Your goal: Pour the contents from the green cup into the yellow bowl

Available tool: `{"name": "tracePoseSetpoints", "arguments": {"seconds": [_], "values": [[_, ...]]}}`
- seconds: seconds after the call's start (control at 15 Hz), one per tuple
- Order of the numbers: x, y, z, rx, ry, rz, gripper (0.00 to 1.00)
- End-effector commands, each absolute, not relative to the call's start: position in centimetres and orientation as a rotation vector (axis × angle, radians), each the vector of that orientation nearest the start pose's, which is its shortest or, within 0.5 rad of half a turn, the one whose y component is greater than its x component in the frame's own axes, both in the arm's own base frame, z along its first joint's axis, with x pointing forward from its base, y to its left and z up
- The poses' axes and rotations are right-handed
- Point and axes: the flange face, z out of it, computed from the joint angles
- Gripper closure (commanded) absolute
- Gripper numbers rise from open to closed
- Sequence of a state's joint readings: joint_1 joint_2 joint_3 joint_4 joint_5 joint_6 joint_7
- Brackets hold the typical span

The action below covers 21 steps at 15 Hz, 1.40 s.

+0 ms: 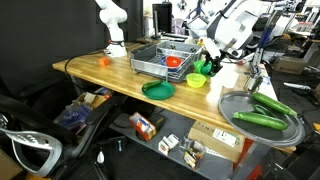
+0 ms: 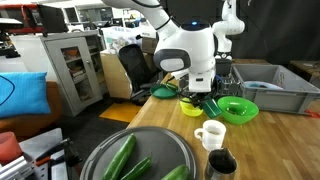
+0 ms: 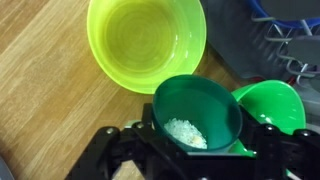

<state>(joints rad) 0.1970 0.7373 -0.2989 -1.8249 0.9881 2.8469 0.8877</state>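
Gripper (image 3: pixel 190 152) is closed on the green cup (image 3: pixel 197 112) — jaws sit either side of it in wrist view. Cup reads upright or near enough: mouth faces the cam, white granules (image 3: pixel 185 132) lie in the bottom, and I see nothing spilled on the table (image 3: pixel 40 90).

Yellow bowl (image 3: pixel 147 42) is just past the cup on the far side and looks empty. Cup rim is just beside the bowl's near rim. Can't tell how high above it.

Lime-green bowl (image 3: pixel 272 105) is close on the cup's right. Wrong target, keep off it. In an exterior view the arm hangs over the yellow bowl (image 2: pixel 193 108), w/ the lime-green one to its right and a white mug (image 2: pixel 211 134) nearer the cam.

Step, IMO: grasp + carry done, pre-pour. Pour not started.

Next move needs:
- Nudge fwd so the cup lip is over the bowl centre.
- Roll the wrist to tip the lip toward the far side, away from the lime-green bowl.
- Go slow — granules are loose and the bowl is shallow, so a fast dump prob bounces some out.
- Watch for the cup slipping in the jaws as it tilts.
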Motion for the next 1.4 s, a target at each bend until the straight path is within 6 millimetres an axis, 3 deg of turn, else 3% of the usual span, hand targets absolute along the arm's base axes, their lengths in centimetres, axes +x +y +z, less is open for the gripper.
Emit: {"name": "tracePoseSetpoints", "arguments": {"seconds": [0.0, 0.8, 1.0, 1.07, 1.33], "values": [[64.8, -9.2, 18.8, -1.788, 2.166, -0.402, 0.47], [62.9, -4.6, 20.8, -2.031, 2.016, -0.398, 0.47], [63.5, -4.1, 20.3, -2.05, 2.003, -0.398, 0.47], [63.5, -3.9, 20.2, -2.058, 1.997, -0.397, 0.22], [63.5, -4.1, 19.9, -2.06, 2.003, -0.396, 0.22]]}}
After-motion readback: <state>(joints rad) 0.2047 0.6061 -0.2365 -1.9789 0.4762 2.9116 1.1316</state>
